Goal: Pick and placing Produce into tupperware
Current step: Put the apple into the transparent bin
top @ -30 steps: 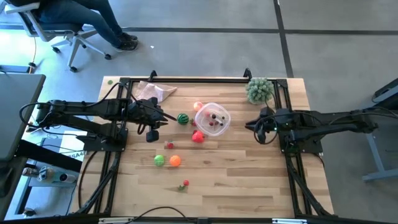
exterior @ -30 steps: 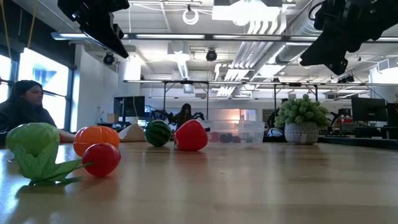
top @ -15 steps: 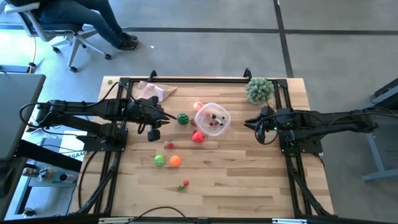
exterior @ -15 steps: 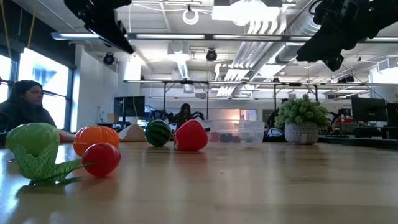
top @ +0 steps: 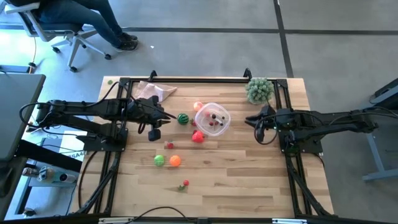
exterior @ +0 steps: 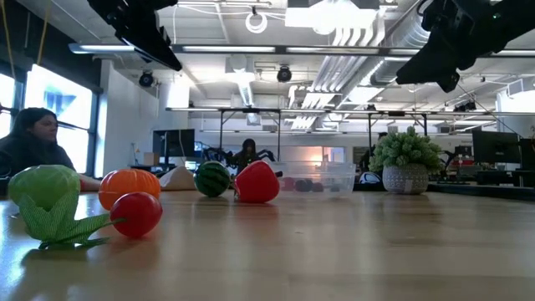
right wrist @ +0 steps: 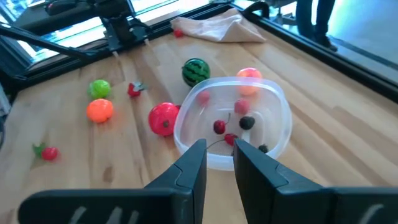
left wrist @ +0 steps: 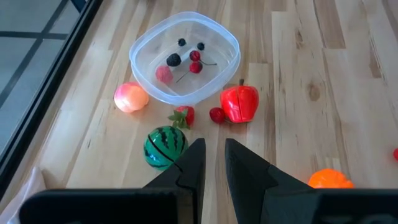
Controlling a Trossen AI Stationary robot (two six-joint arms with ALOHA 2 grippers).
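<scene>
The clear tupperware [top: 212, 119] stands on the table's middle, with small dark red berries [left wrist: 195, 67] on its floor. Around it on the wood lie a striped green ball [top: 183, 118], a peach ball [top: 198, 106], a red piece [top: 198, 137], and nearer the front a green ball [top: 160, 160] and an orange ball [top: 175, 160]. My left gripper [top: 166, 117] hovers left of the striped ball, shut with only a slit and nothing in it. My right gripper [top: 249, 121] hovers right of the tub, shut the same way.
A bushy potted plant [top: 259, 90] stands at the far right corner and a beige cloth [top: 154, 91] lies at the far left. A small strawberry [top: 185, 184] lies toward the near edge. Black frame rails [top: 186, 79] run along the table's edges.
My right gripper has rolled a little about its own pointing line while staying in place above the table. Nothing on the table has moved.
</scene>
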